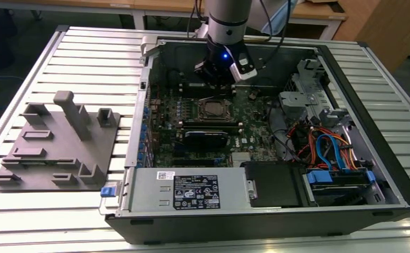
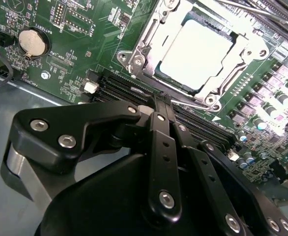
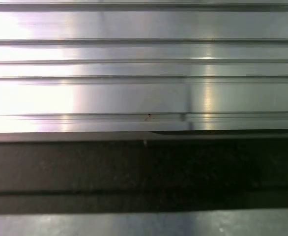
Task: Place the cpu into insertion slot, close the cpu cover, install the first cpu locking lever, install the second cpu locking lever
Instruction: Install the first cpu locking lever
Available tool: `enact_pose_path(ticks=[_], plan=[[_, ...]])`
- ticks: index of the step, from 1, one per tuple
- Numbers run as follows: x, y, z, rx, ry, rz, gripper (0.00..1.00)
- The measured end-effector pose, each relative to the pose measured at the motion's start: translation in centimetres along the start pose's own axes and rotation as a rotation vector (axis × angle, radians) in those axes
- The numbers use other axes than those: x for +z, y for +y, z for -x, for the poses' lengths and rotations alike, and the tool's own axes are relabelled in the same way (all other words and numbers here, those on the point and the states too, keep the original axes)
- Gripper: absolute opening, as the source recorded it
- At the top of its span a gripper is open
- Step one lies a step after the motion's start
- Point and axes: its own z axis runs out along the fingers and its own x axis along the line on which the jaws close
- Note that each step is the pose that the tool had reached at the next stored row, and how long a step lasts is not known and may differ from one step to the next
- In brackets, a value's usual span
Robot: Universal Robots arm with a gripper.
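Note:
The cpu (image 2: 195,49) lies flat in the insertion slot (image 2: 159,86), its silver top bright. The cpu cover (image 2: 143,49), a silver frame, lies down around it with the chip showing through the cut-out. A thin metal lever (image 2: 195,104) runs along the socket edge nearest my fingers. My gripper (image 2: 162,100) is shut, its black fingers (image 2: 158,132) pressed together, the tips just beside that socket edge, with nothing seen between them. In the exterior view the gripper (image 1: 220,87) hangs inside the open computer case just behind the cpu (image 1: 211,109).
Black memory slots (image 2: 117,87) and a coin battery (image 2: 33,42) flank the socket. A black card (image 1: 205,138), power supply (image 1: 187,190) and coloured cables (image 1: 324,147) crowd the case. A grey fixture plate (image 1: 57,142) sits at the exterior view's left on the slatted table (image 3: 134,93).

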Motion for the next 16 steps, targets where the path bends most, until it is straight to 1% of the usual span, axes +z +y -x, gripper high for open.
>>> enact_pose_path(ticks=[6, 9, 16], plan=[[0.31, -0.02, 0.14, 0.0, 0.0001, 0.0001, 0.11], [0.37, -0.04, 0.21, 0.001, 0.0014, 0.002, 0.11], [0.44, -0.19, 0.49, 0.013, 0.004, 0.0034, 0.11]])
